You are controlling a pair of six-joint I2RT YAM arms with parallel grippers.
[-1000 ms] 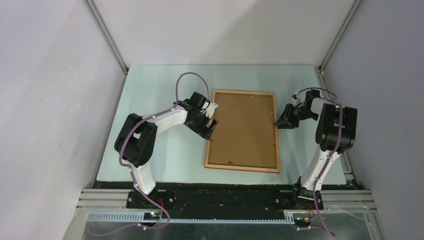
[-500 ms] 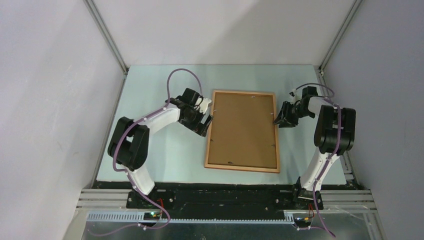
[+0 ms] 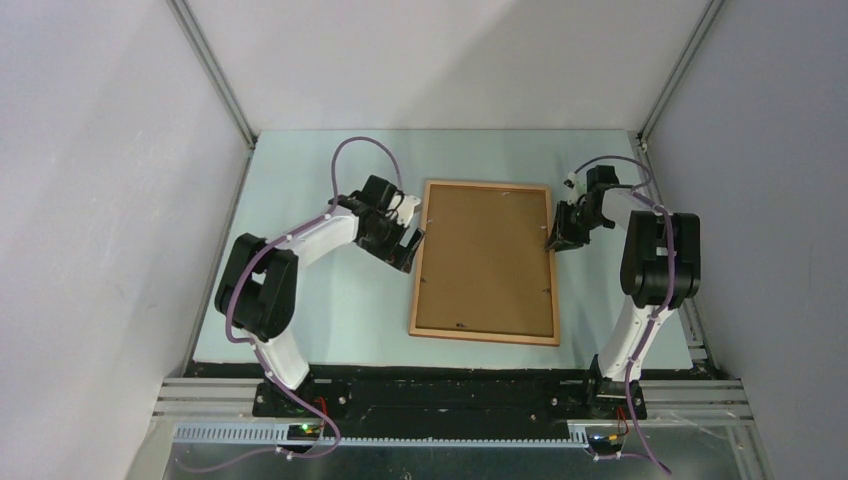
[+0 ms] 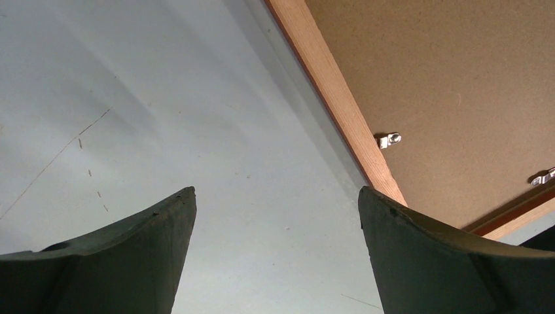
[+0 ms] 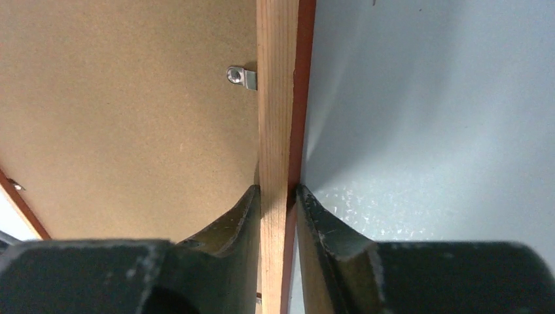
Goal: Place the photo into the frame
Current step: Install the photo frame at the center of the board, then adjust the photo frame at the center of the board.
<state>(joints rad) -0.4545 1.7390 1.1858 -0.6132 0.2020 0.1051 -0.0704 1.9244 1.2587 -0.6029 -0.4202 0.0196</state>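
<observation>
Showing pale orange-brown wood with fine grain on the frame (image 5: 275, 98), darkening to red-brown down its outer edge. Filling the middle with flat, faintly speckled brown on the backing board (image 3: 485, 260). Gleaming silver on the small clip (image 5: 242, 77). Spreading plain pale blue-green over the table (image 3: 320, 300), marked with a few thin dark scratches. Wearing matt black, lightly scuffed with grey, on the left gripper (image 4: 275, 203) and right gripper (image 5: 278, 193). Alternating white shells and black joints along the left arm (image 3: 310, 235) and right arm (image 3: 640, 330), trailing purple cables (image 3: 365, 139). Showing plain grey-white on the walls (image 3: 100, 200).
</observation>
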